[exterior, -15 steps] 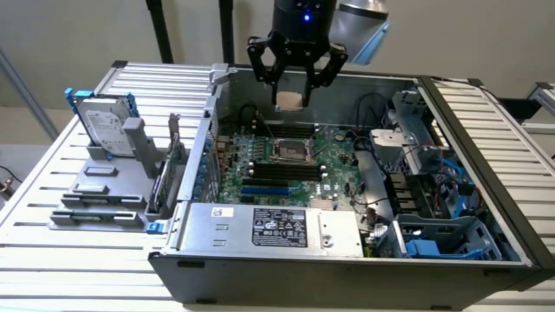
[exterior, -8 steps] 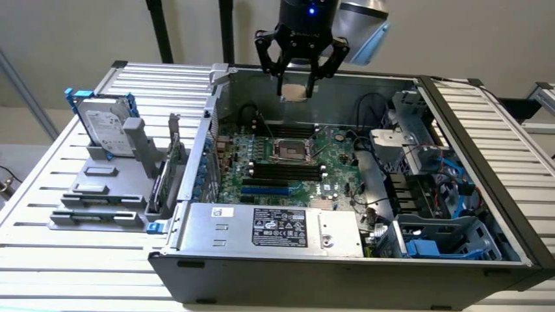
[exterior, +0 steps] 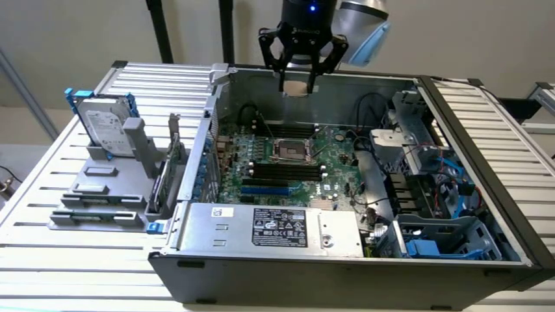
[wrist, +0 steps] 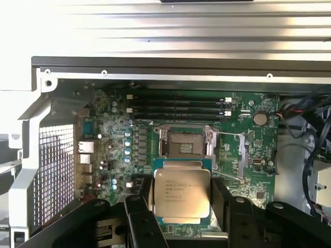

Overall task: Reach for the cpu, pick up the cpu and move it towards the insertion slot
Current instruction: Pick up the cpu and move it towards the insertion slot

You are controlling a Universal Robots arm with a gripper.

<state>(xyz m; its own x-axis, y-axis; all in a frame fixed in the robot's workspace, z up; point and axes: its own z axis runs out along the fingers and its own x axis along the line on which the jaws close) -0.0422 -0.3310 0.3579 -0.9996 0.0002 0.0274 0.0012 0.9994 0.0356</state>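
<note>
My gripper [exterior: 297, 86] hangs above the open computer case, shut on the cpu [exterior: 297, 89], whose tan-looking top faces the exterior camera. In the wrist view the cpu [wrist: 182, 192] shows its silvery-white top with printed text, held flat between the black fingers [wrist: 137, 206]. The insertion slot [exterior: 292, 150] is a square socket with a metal frame and dark centre on the green motherboard [exterior: 334, 153], well below the gripper. From the wrist camera the slot [wrist: 185, 143] lies just beyond the held chip.
Long black memory slots [exterior: 282, 170] and a blue card slot [exterior: 270, 191] lie beside the socket. A silver hard drive with blue rails [exterior: 106, 130] stands upright on a grey holder at the exterior view's left. Cables [exterior: 433, 170] and a power supply [exterior: 277, 227] crowd the case.
</note>
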